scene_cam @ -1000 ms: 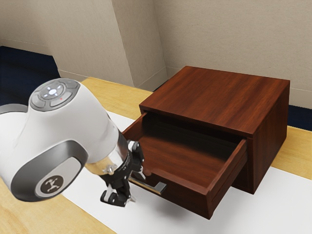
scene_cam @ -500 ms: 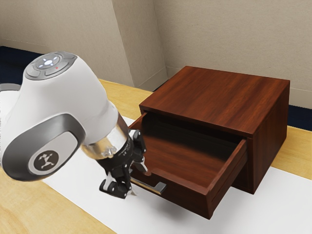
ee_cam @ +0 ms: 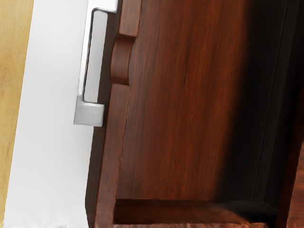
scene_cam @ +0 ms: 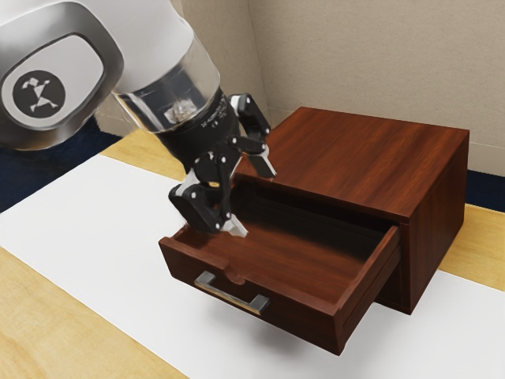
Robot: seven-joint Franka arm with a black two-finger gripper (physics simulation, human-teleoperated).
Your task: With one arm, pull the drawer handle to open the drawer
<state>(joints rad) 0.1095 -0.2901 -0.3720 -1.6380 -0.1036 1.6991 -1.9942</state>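
One change: the gripper has left the handle. Half a second ago it sat low at the drawer front by the handle; now it hangs above the near-left corner of the drawer, lifted clear. Its fingers are spread wide with nothing between them, and it touches nothing. The drawer's position matches the earlier frames: pulled well out of the cabinet, inside floor exposed.

Judgement: the pull looks finished and this is the retreat. The task is done or close to it.

The cabinet stands on a white mat toward the far edge of the worktop, with the drawer sticking out toward the near edge.

Materials: cabinet and drawer are dark reddish wood with visible grain, a smooth, slightly glossy finish and boxy flat panels. The drawer front has a small rounded notch in its top edge above the handle. In the wrist view the handle is a brushed-silver squared bar standing off the front. The mat is plain matte white; the worktop is light wood.
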